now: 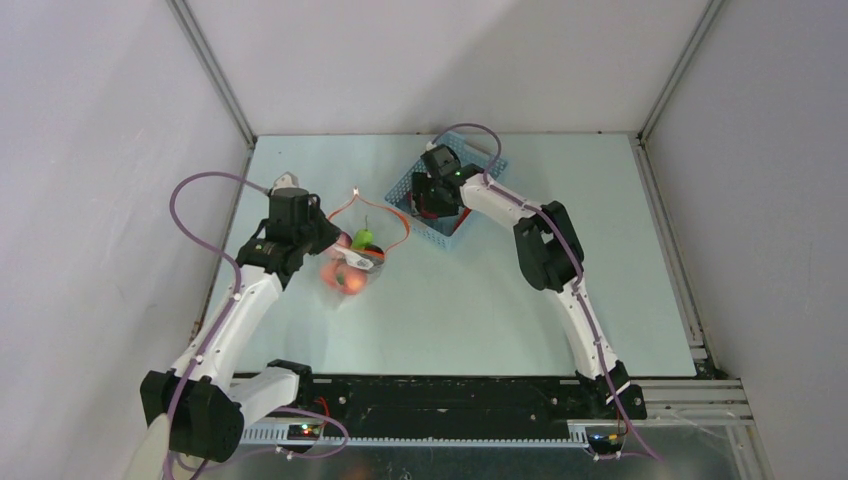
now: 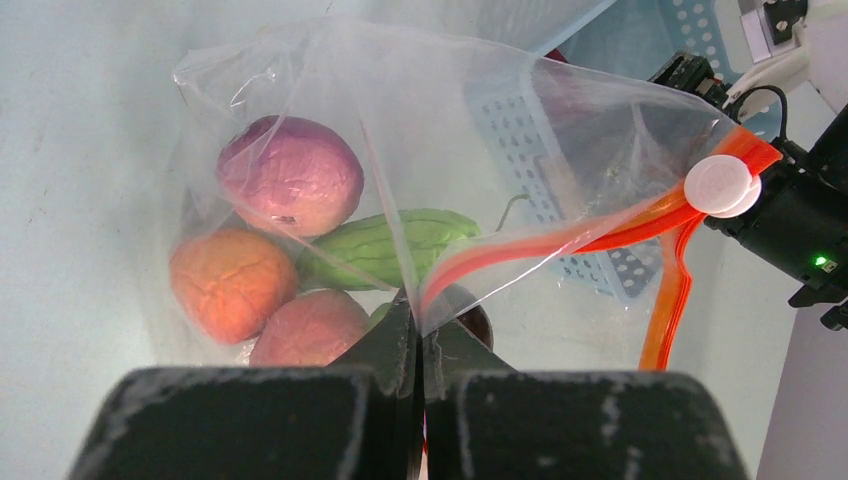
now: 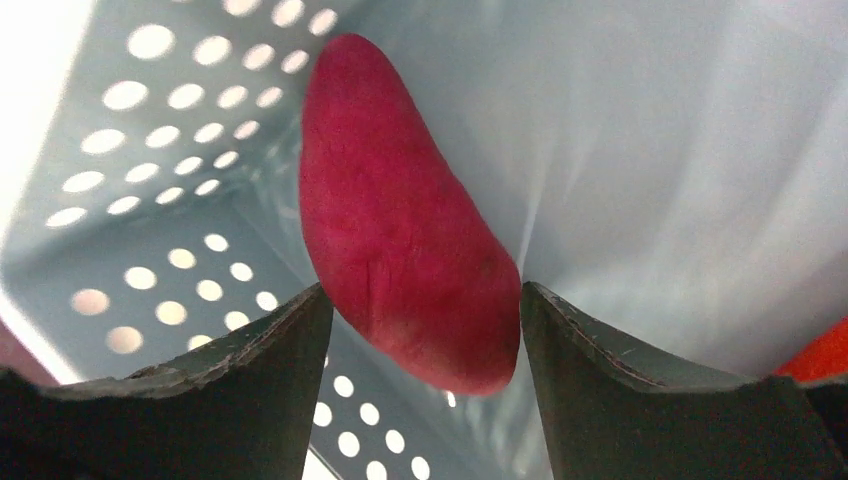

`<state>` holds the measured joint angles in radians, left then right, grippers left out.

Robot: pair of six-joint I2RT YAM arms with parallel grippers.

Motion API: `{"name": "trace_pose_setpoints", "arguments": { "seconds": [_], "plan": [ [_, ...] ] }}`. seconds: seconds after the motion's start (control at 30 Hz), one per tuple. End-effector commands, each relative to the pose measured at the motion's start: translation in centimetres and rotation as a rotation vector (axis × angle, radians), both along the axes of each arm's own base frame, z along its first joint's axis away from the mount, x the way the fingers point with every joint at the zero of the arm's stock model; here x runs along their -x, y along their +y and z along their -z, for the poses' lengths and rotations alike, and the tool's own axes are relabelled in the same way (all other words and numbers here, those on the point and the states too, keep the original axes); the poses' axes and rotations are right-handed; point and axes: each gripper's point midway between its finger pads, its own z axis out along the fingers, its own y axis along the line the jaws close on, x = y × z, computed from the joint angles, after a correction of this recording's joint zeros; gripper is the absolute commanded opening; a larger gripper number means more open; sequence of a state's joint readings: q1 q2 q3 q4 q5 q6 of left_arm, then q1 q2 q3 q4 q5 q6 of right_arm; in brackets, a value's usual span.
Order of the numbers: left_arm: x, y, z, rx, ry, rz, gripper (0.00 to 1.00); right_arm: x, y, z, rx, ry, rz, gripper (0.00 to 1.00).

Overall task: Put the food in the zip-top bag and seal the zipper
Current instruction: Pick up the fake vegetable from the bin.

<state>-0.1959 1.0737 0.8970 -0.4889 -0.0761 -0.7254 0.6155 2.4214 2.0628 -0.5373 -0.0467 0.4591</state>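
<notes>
My left gripper [image 2: 418,345] has its jaws pressed together on the rim of the bag [image 2: 400,110], pinching the clear film just where the zipper [image 2: 600,232] runs down to my fingertips. The bag is left of the centre of the table [image 1: 500,310], about midway between the near and far edges and well in from the left edge. Its mouth is open. From above, the zipper makes a wide loop reaching toward the basket [image 2: 690,30]. On the left wrist view the strip splits into two tracks at the white slider [image 2: 720,185].

Through the film I can see a purple piece [image 2: 290,175], an orange piece [image 2: 232,283], a peach piece [image 2: 310,328] and a long green piece [image 2: 385,243] lying between them. Something dark [image 2: 475,322] shows just past my fingertips, but I can't make out what it is.

My right gripper [image 3: 422,300] is down inside the basket, which stands near the far edge, roughly midway along it and close to the bag's mouth. Its jaws are apart, with one fingertip on each side of a red piece [image 3: 400,220] that lies in the basket beside the perforated wall. The tips are right beside it, and I can't tell whether they touch it.
</notes>
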Motion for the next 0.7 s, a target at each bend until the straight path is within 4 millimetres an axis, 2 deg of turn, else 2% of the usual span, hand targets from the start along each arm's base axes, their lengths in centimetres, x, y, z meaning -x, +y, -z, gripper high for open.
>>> {"name": "trace_pose_setpoints", "arguments": {
  "seconds": [0.0, 0.1, 0.23, 0.3, 0.4, 0.47, 0.5, 0.53, 0.67],
  "plan": [
    [-0.1, 0.5, -0.2, -0.004, -0.02, -0.017, 0.0, 0.7, -2.3, -1.3, 0.082, -0.007, 0.05, 0.72],
    [-0.1, 0.4, -0.2, -0.001, -0.022, -0.016, 0.0, 0.7, -2.4, -1.4, 0.079, -0.009, 0.055, 0.67],
    [-0.2, 0.4, -0.3, 0.0, -0.025, -0.016, 0.0, 1.1, -1.4, -1.5, 0.022, 0.0, 0.02, 0.59],
    [-0.2, 0.5, -0.3, -0.003, -0.024, -0.019, 0.0, 1.0, -1.0, -2.0, -0.005, -0.006, 0.013, 0.49],
    [-0.2, 0.4, -0.4, 0.004, -0.032, -0.019, 0.0, 0.7, -0.6, -4.3, -0.062, -0.065, 0.013, 0.34],
    [-0.3, 0.3, -0.5, 0.01, -0.037, -0.017, 0.0, 0.5, -0.6, -6.3, -0.095, -0.125, 0.008, 0.29],
    [-0.3, 0.3, -0.5, 0.01, -0.036, -0.016, 0.0, 0.3, -0.8, -7.9, -0.109, -0.161, 0.013, 0.28],
    [-0.3, 0.3, -0.4, 0.009, -0.033, -0.016, 0.0, 0.2, -1.0, -8.4, -0.116, -0.181, 0.016, 0.26],
    [-0.4, 0.2, -0.4, 0.011, -0.033, -0.012, 0.0, 0.4, -1.9, -12.6, -0.156, -0.276, 0.021, 0.25]
  ]
}}
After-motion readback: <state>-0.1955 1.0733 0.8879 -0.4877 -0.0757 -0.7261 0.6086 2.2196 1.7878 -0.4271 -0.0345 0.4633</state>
